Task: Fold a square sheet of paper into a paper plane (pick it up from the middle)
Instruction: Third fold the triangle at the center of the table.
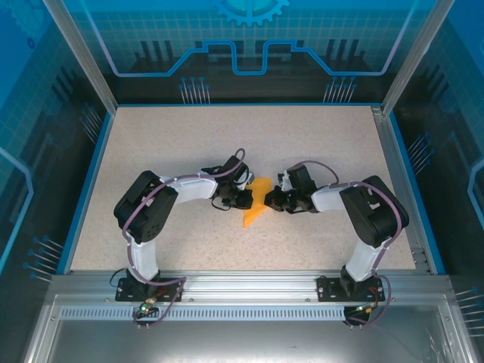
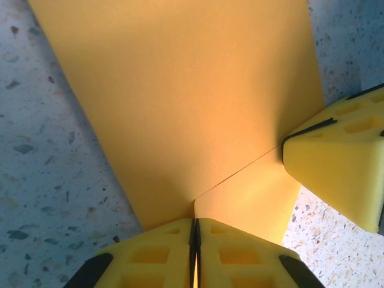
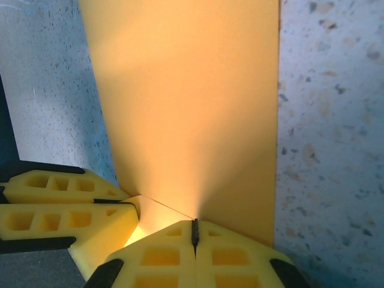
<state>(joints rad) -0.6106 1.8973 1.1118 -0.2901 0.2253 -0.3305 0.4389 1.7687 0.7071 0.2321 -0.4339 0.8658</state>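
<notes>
- Yellow pads of your left claw (image 2: pixel 195 225) are nearly together on an edge of the folded orange paper (image 2: pixel 180 96).
- Your right claw (image 3: pixel 194 225) is closed tight, pinching the same paper.
- You have the paper near the middle of the speckled surface (image 1: pixel 189 136), between both claws.

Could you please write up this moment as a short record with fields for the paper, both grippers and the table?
paper: square sheet of paper, orange-yellow, mid-table between the arms
left gripper: nearly shut on the sheet
right gripper: shut on the sheet, close beside the left
fold: a layer edge runs between the two grips
table: speckled beige
progress: folding unfinished
</notes>
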